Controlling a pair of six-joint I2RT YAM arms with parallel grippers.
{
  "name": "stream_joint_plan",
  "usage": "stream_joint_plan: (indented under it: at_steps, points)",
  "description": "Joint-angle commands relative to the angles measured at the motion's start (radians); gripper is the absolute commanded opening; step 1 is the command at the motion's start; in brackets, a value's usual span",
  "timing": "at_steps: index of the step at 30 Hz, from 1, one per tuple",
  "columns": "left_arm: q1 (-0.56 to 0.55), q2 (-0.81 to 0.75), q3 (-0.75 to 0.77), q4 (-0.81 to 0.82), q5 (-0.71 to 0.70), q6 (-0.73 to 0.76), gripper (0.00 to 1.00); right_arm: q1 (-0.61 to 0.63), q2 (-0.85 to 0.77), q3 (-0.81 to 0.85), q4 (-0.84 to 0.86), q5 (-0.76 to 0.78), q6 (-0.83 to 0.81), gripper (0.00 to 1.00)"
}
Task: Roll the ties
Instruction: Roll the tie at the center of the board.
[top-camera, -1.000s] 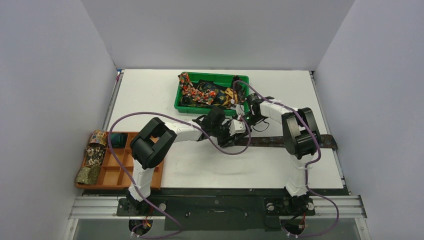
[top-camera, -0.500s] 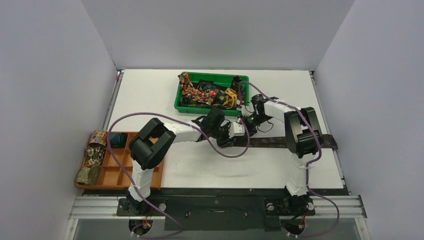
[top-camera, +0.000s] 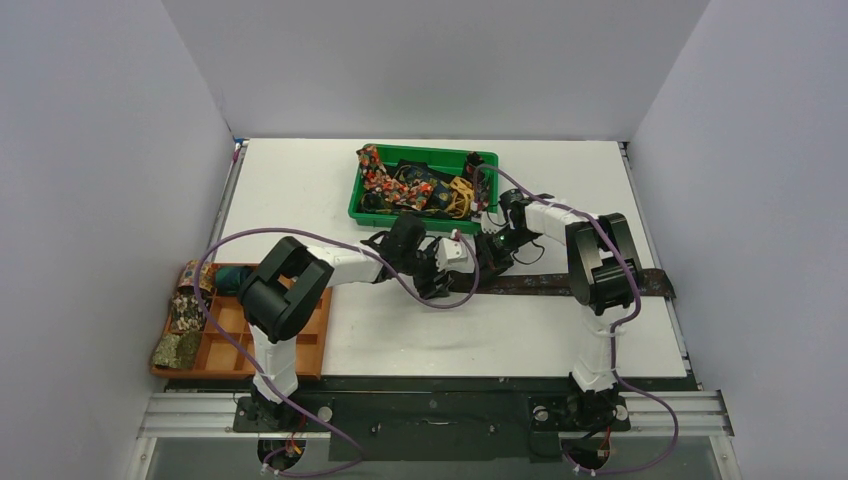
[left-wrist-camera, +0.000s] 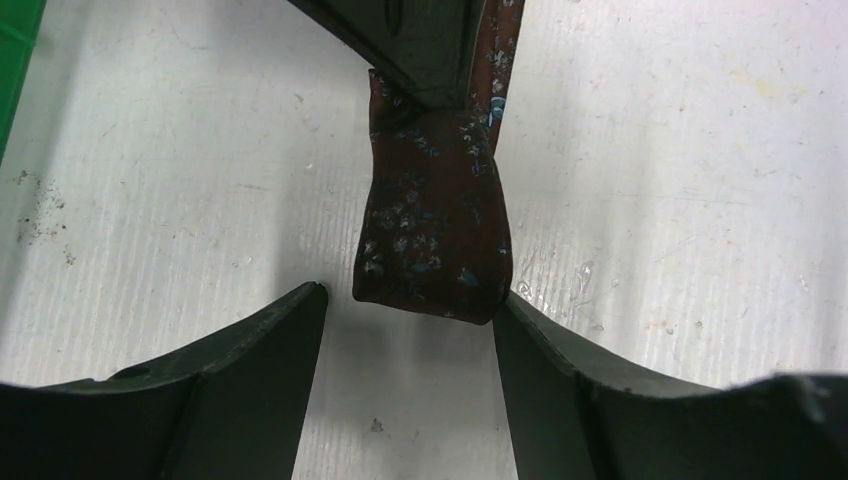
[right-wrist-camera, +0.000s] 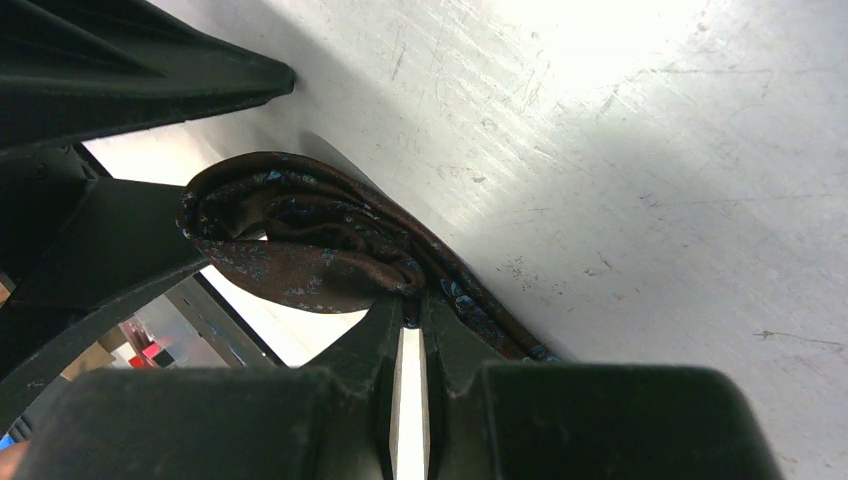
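The white table (top-camera: 330, 190) sits inside plain grey walls (top-camera: 100, 150), and your work is in the middle of it. Your right gripper (right-wrist-camera: 408, 310) is closed tight on the brown tie (left-wrist-camera: 435, 220), pinching it just where the end is bent over into a small loop. Your left gripper (left-wrist-camera: 408, 298) is open and holds nothing, with one finger on each side of that bent end, very close to it. The rest of the tie lies flat in a long line toward the right edge of the table.

I think the roll is only at its start, so a lot can go wrong. If you let go with the right gripper before the left one has a hold, the loop may flop open. If the left fingers close crooked, they may squash the loop flat or push it sideways, and the roll would come out lopsided. The two grippers are very near each other, so they could bump.

Behind them is the green box (top-camera: 440, 152) with more ties (top-camera: 400, 185) piled in it. It is close to the right arm (top-camera: 595, 260), so mind it when you turn. Far on the left is the orange tray (top-camera: 225, 350) with rolled ties (top-camera: 185, 310) in its slots, and the left arm (top-camera: 290, 290) partly hides it
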Motion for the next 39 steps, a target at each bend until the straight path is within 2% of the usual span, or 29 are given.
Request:
stream_joint_plan:
  at_steps: [1,9,16,21,27,32,35,36,39]
  points:
    - [-0.008,-0.043,0.002,0.038,0.055,-0.012,0.57,0.019,0.025,-0.043,0.014,0.214,-0.065,0.00]
    - [-0.048,-0.036,0.069,0.074,0.091,-0.047,0.46,0.025,0.016,-0.042,0.016,0.186,-0.068,0.00]
    - [-0.085,0.057,0.160,0.114,0.050,-0.092,0.37,0.027,0.008,-0.043,0.010,0.154,-0.082,0.00]
    - [-0.091,0.110,0.192,0.089,0.008,-0.091,0.35,0.027,-0.014,-0.047,0.011,0.098,-0.103,0.00]
    - [-0.103,0.148,0.185,0.072,-0.019,-0.079,0.40,0.028,-0.021,-0.051,0.012,0.048,-0.120,0.00]
    - [-0.117,0.174,0.203,0.019,-0.031,-0.055,0.33,0.028,-0.033,-0.053,0.012,0.026,-0.124,0.00]
    - [-0.115,0.173,0.204,-0.080,-0.030,-0.022,0.27,0.022,-0.064,-0.056,0.004,0.023,-0.127,0.00]
    - [-0.113,0.169,0.197,-0.097,-0.031,-0.012,0.26,0.013,-0.084,-0.056,-0.003,0.018,-0.125,0.02]
    - [-0.116,0.150,0.148,-0.154,-0.031,0.047,0.25,-0.018,-0.124,-0.056,-0.026,-0.011,-0.120,0.16]
